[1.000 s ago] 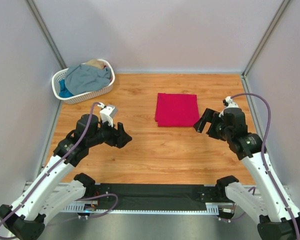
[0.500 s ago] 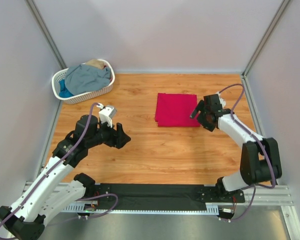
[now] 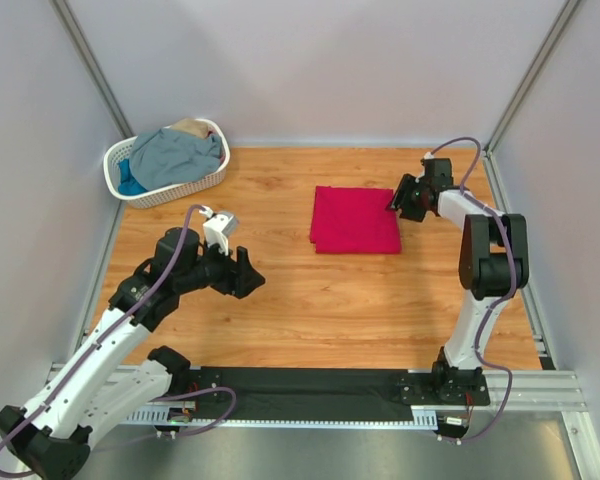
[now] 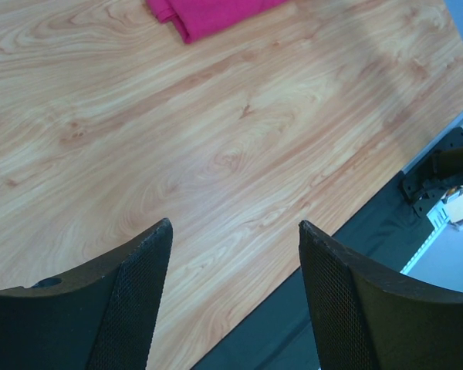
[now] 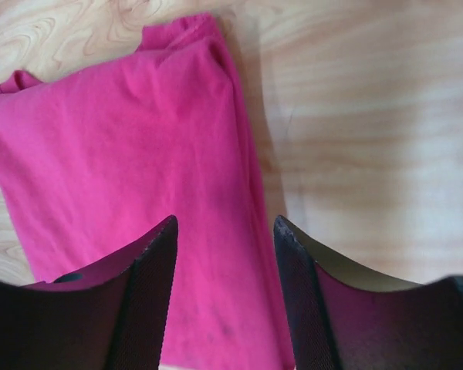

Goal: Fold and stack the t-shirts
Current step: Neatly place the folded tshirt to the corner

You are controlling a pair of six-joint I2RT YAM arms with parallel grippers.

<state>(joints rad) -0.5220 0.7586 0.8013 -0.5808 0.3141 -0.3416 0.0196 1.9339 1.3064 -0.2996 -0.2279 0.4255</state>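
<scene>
The crimson-pink t-shirt point(image 3: 355, 219) lies folded in a flat rectangle right of the table's middle; it fills the right wrist view point(image 5: 123, 169) and its corner shows in the left wrist view point(image 4: 208, 14). My right gripper point(image 3: 398, 200) is open and empty, just over the shirt's far right edge point(image 5: 225, 223). My left gripper point(image 3: 250, 275) is open and empty above bare wood on the left point(image 4: 235, 231). The grey-blue t-shirt point(image 3: 175, 155), a bright blue one point(image 3: 130, 183) and a tan one point(image 3: 190, 127) lie heaped in the basket.
The white lattice basket point(image 3: 170, 190) stands at the far left corner against the grey walls. A black mat strip point(image 3: 310, 383) runs along the near edge between the arm bases. The right arm's purple cable point(image 3: 460, 150) loops near the far right corner.
My right gripper has swung down and back to the shirt's far right edge. The left arm has barely moved.
</scene>
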